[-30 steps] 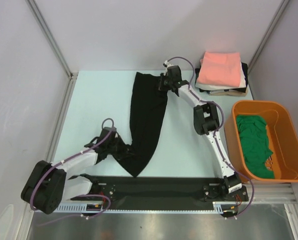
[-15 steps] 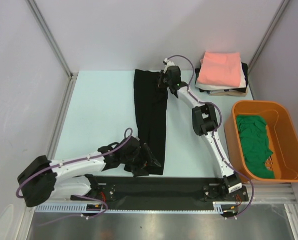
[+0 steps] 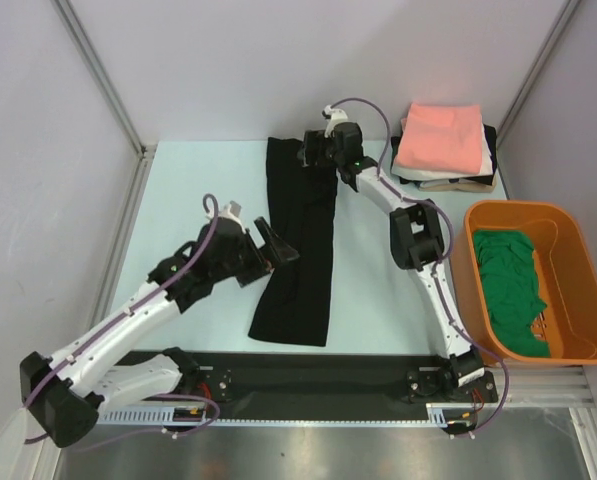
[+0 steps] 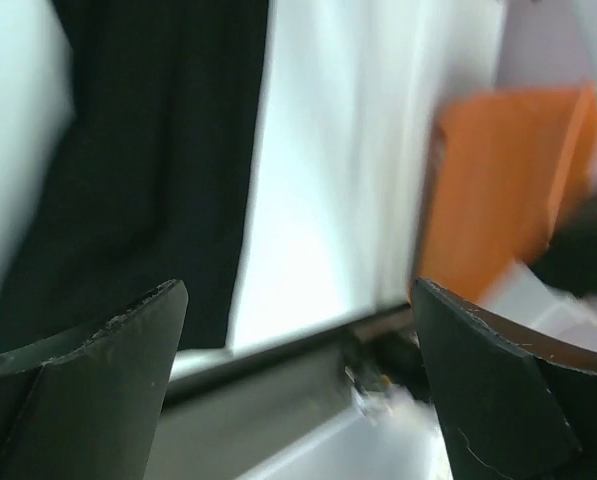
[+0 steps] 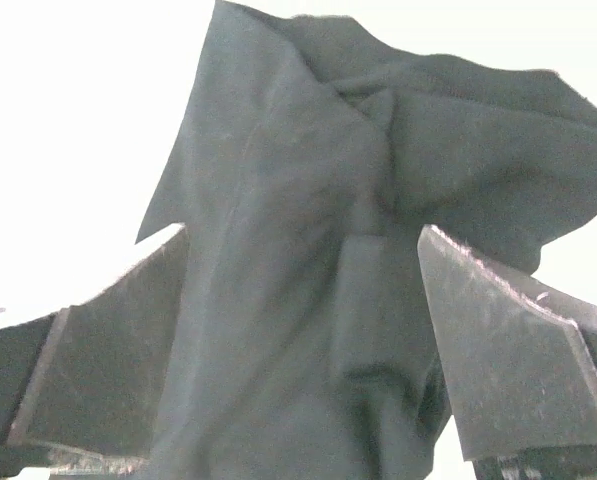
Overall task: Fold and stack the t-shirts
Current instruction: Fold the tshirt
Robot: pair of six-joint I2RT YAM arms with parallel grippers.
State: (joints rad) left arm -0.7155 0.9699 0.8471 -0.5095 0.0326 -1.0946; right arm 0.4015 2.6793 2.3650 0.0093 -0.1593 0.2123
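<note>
You're holding both claws spread wide, neither one pinching anything. The black t-shirt is lying on the bench as a long narrow folded strip, running from the far edge down toward the near edge, roughly mid-bench. Your left claw is sitting at the strip's left side, about halfway along it; whether it's touching the cloth, can't tell. The left wrist view is coming through blurred, and its fingers are standing well apart with the bench, its near rail, the dark shirt and the orange tub showing beyond them. Your right claw is hanging over the strip's far end near the far edge. In the right wrist view its fingers are standing apart on either side of bunched, wrinkled black cloth, with the cloth lying loose between them. The salmon-pink t-shirt is sitting folded on top of the stack in the far right corner, with the white t-shirt and the tan t-shirt peeking out under it. The green t-shirt is lying crumpled inside the orange tub, which is sitting along the right edge, well apart from the black strip.
</note>
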